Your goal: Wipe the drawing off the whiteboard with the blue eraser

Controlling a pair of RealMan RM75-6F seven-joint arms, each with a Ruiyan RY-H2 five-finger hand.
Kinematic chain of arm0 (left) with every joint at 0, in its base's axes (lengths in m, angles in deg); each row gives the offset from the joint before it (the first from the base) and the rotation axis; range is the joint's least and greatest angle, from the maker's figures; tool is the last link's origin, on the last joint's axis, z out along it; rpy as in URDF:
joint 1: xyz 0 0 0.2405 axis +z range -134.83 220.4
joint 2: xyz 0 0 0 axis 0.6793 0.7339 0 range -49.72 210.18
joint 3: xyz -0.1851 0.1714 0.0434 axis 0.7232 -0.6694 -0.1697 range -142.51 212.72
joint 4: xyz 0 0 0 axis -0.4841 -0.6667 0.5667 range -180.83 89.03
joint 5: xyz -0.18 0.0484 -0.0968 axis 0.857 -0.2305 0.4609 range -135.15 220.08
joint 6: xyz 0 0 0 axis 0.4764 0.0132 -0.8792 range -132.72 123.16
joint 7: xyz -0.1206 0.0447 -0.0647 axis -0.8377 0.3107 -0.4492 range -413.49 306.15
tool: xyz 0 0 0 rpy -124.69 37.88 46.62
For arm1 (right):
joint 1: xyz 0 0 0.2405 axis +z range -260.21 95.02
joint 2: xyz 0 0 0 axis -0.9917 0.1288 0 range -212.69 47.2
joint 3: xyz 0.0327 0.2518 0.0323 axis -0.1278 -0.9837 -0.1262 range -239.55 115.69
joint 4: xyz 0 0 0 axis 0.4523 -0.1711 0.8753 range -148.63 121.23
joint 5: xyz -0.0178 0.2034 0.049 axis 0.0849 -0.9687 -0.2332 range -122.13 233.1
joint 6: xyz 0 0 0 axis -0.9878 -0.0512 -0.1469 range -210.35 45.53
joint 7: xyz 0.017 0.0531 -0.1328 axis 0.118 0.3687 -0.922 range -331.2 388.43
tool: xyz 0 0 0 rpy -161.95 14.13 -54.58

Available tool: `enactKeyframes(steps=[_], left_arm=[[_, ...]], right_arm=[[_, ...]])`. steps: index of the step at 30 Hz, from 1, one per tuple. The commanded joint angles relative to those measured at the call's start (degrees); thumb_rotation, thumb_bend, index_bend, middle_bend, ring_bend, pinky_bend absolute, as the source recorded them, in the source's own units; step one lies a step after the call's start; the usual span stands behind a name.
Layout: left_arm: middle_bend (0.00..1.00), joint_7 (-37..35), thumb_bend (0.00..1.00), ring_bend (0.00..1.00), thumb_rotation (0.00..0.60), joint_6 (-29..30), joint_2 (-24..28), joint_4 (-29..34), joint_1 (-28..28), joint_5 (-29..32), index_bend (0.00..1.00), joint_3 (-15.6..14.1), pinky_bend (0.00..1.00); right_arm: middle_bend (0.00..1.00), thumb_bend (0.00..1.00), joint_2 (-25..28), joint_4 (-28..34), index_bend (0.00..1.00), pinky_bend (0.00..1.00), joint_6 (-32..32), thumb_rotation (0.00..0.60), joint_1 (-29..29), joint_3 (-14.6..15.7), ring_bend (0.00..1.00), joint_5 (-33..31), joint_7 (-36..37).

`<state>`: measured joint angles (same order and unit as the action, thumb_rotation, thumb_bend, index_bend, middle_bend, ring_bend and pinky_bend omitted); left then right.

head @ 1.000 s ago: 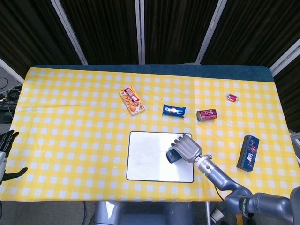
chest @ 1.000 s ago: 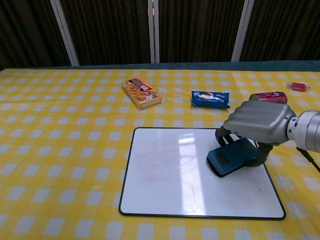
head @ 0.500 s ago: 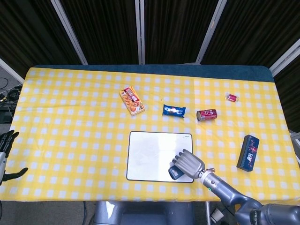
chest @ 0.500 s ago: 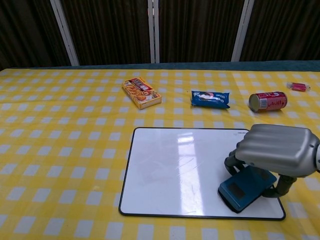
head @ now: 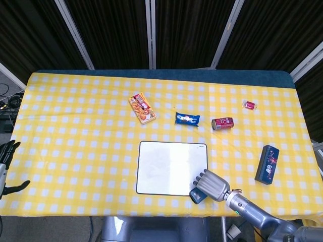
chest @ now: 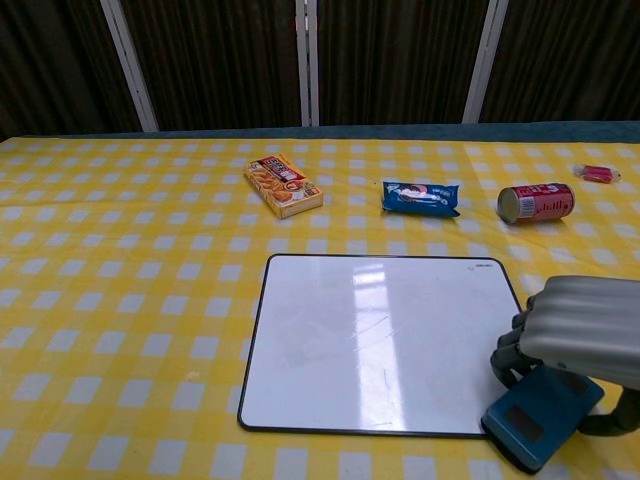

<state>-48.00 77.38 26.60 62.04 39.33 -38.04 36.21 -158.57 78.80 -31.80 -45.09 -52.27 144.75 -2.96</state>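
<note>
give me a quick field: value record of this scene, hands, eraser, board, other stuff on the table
right hand: holds the blue eraser at the near right corner of the whiteboard
left hand: at the table's left edge, fingers apart, holding nothing
blue eraser: mostly off the board, over the yellow checked tablecloth
whiteboard: lies flat, surface looks white, only faint smudges
behind board: orange snack box, blue snack packet, red can on its side, small pink packet
far right: dark blue box
</note>
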Motion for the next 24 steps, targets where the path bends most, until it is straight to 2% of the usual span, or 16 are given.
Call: enactKeyframes(steps=[1, 3, 13, 19, 24], left_arm=[[0.00, 0.1, 0.00, 0.00, 0.600, 0.0, -0.1, 0.1, 0.0, 0.0, 0.00, 0.0, 0.00], [0.00, 0.4, 0.00, 0.00, 0.600, -0.2, -0.1, 0.2, -0.2, 0.0, 0.00, 0.0, 0.00], [0.00, 0.0, 0.00, 0.00, 0.600, -0.5, -0.1, -0.3, -0.2, 0.4, 0.00, 0.0, 0.00], [0.00, -0.5, 0.00, 0.00, 0.600, -0.3, 0.1, -0.5, -0.1, 0.5, 0.00, 0.1, 0.00], [0.00, -0.9, 0.00, 0.00, 0.600, -0.1, 0.3, -0.5, 0.1, 0.3, 0.00, 0.1, 0.00]], right_arm=[[0.55, 0.57, -1.4, -1.6, 0.54, 0.48, 0.2, 0.600, 0.2, -2.1, 0.46, -1.2, 0.3], [0.55, 0.57, -3.5, -3.3, 0.54, 0.48, -0.6, 0.600, 0.9, -4.2, 0.46, -2.9, -0.6], [0.55, 0.57, -9.5, -11.0, 0.54, 0.48, -1.7, 0.600, 2.8, -10.7, 0.46, -9.9, -2.4], [0.55, 0.57, -10.3, -12.5, 0.54, 0.48, -1.8, 0.600, 3.4, -12.2, 0.46, -11.9, -2.8], [0.55, 0.57, -9.4, -12.1, 0.54, 0.48, -2.1, 0.600, 3.3, -11.3, 0.46, -12.2, -3.3]])
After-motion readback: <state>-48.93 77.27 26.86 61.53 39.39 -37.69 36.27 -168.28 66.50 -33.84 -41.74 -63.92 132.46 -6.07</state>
